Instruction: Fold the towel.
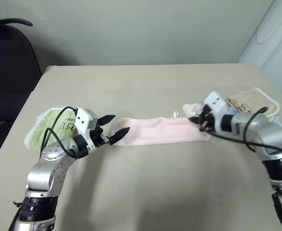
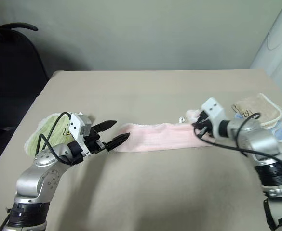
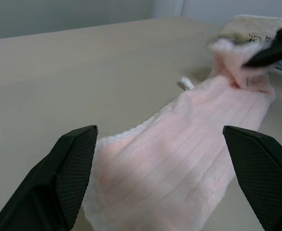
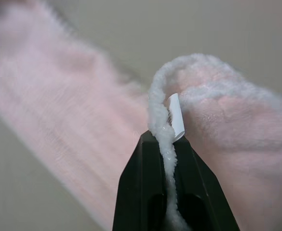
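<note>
Holding the towel's [image 1: 162, 131] three-o'clock end, your right hand [image 1: 200, 121] has its fingers pinched tight on the white stitched edge, as the right wrist view shows, with a small white tag sitting just beside the pinch. The pale pink towel lies as a long narrow strip across the middle of the bench [image 1: 145, 183], running from nine o'clock to three o'clock. Your left hand [image 1: 116, 128] stands wide apart, empty, well above the cloth, its fingertips just at the nine-o'clock end without closing on it.

My read is that you have only just pinched the right end's edge and are about to let go and regrip it. Make the next pinch firm, since only the edging is caught and it could slip out. Lift enough that the end clears the cloth beneath, but keep it at the three-o'clock side. Use the left hand to pin its end down. Mind the green towel [image 1: 44, 129] behind the left arm and the beige towel [image 1: 256, 100] behind the right.
</note>
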